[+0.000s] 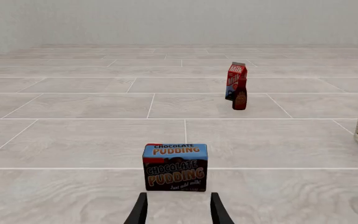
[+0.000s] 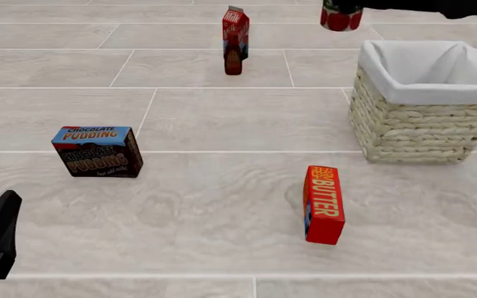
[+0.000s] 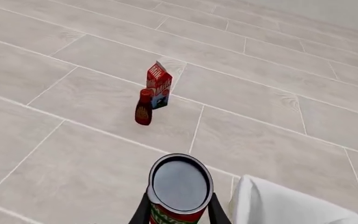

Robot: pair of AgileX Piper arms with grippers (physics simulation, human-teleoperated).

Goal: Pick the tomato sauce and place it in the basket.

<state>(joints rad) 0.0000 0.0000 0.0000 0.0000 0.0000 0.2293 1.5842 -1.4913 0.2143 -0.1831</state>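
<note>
- Tomato sauce (image 3: 179, 189) is off the floor, held between the 2 fingers of the right gripper (image 3: 177, 211); the right wrist view shows its dark round top and a strip of red and green label below the rim, with a finger pressed against each side.
- In the front view the can (image 2: 340, 17) hangs at the top edge under the dark right arm, above the floor just beyond the basket's far left corner, not yet over the opening.
- Left gripper (image 1: 177, 209): its 2 fingers stand apart with nothing between them, pointing at the pudding box (image 1: 175, 167), which sits just ahead and untouched.
- Pudding box (image 2: 97, 151) stands upright at the left of the front view, near the left arm's dark tip.
- Milk carton (image 2: 235, 32) stands far back near the middle, with a small dark bottle (image 2: 233, 61) right in front of it, close or touching; which one cannot be told.
- Butter box (image 2: 322, 204) lies flat, in front of the basket and a little left of it.
- Basket (image 2: 414, 127) sits at the right, its white lining folded over the rim, and the part of the interior that shows holds only lining.
</note>
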